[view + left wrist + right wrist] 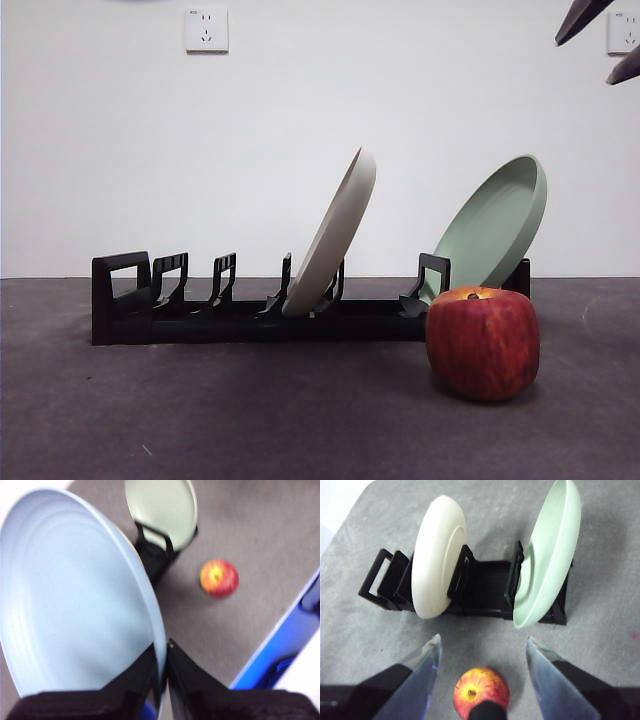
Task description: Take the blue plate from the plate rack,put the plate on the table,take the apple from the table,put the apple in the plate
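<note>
Red and blocky, the apple (483, 343) is seen nearest in the front view, resting on the grey worktop (200, 420) just in front of the rack's right end, untouched so far. Behind it the black rack (250, 315) is stretched across the worktop, and only two plates are left in it: a cream plate (335, 230) leaning near the middle and a green plate (495, 225) leaning at the right end. No blue plate is to be found in the rack, so the first step is judged done!

Over to the left wrist view: the blue plate (75, 605) is held up off the worktop, its rim pinched between the left gripper's (162, 672) fingers, which are pressed close on either side of the edge. The plate is carried tilted, high above the rack, with the apple well below. It has not yet been set down, so that step is judged to be in hand, and the apple's pick and placing are left to do.

And the right gripper (482, 667) is hung above the apple, fingers spread wide to either side of it, nothing touched, nothing gripped. In the front view only dark tips are shown at the top right corner, well clear of the fruit. It looks poised for the apple once the plate is down.
</note>
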